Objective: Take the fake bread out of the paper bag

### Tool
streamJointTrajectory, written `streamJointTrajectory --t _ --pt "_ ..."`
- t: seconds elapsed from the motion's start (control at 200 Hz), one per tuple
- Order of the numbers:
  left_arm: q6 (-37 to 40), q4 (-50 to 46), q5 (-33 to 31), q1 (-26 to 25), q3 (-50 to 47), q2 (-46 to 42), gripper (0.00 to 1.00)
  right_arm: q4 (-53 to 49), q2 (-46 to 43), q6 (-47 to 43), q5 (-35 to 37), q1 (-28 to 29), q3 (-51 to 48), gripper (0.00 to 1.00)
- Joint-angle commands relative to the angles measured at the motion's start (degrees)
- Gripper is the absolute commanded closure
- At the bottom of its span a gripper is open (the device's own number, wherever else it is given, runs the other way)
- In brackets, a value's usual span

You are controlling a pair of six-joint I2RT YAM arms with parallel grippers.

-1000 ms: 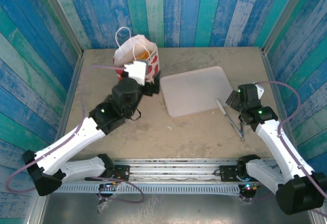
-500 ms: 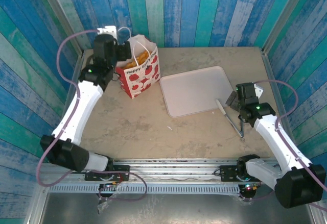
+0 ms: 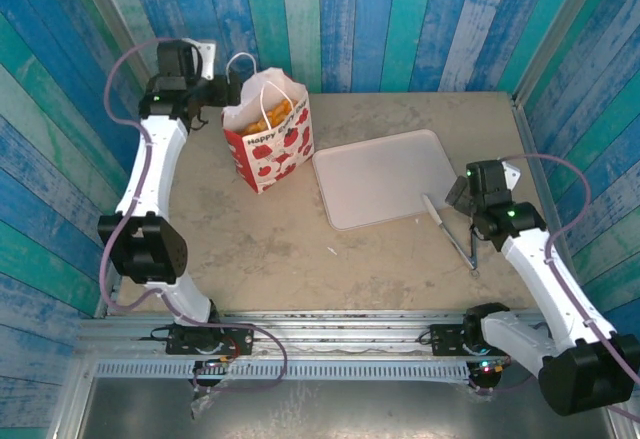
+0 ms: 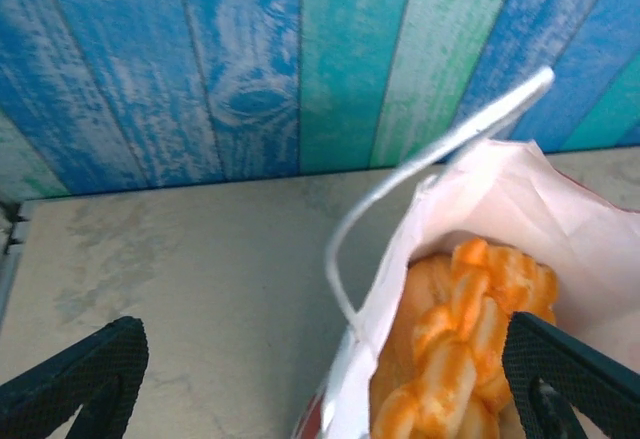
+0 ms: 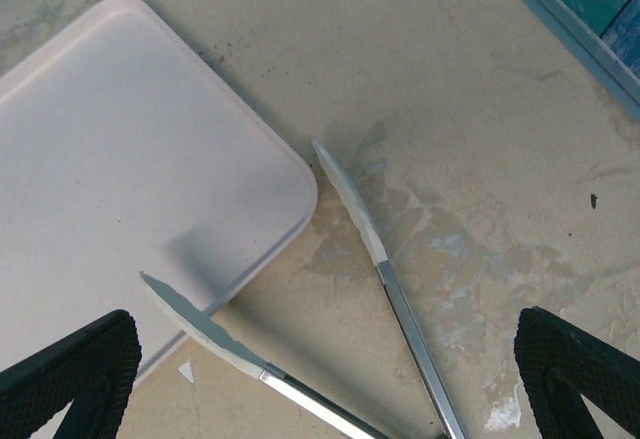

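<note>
Fake bread [image 4: 452, 354] mostly hidden within paper bag [image 4: 565, 209]

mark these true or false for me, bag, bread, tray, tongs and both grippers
1. The paper bag stands upright with fake bread inside. True.
2. A croissant lies on the tray. False: the bread in sight sits in the bag.
3. The right gripper is shut on the tongs. False: its jaws stand wide open above the tongs, which lie on the table.
4. The left gripper is open near the bag's mouth. True.
5. The tongs lie by the tray's near right corner. True.
</note>
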Motion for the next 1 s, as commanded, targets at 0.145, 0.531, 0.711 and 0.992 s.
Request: streamJointTrajectory --t 0.145,0.531,0.711,0.992 --pt "3.8 -5.5 2.2 0.1 6.1 8.0 0.10 1.1 -6.5 -4.0 -1.2 -0.3 -2.6 0.00" --pt "8.9 -12.9 5.1 0.1 16.8 17.1 0.33 -0.8 -8.5 0.8 -2.1 -6.2 -5.3 0.00" --pt "9.7 -14.2 5.5 0.1 19.1 19.2 0.44 -1.4 -8.0 0.8 -4.8 -10.0 -5.7 0.00" --pt "10.6 -15.4 5.6 0.1 19.8 20.8 0.46 -1.4 -4.5 0.8 -9.0 -15.0 -6.9 0.00"
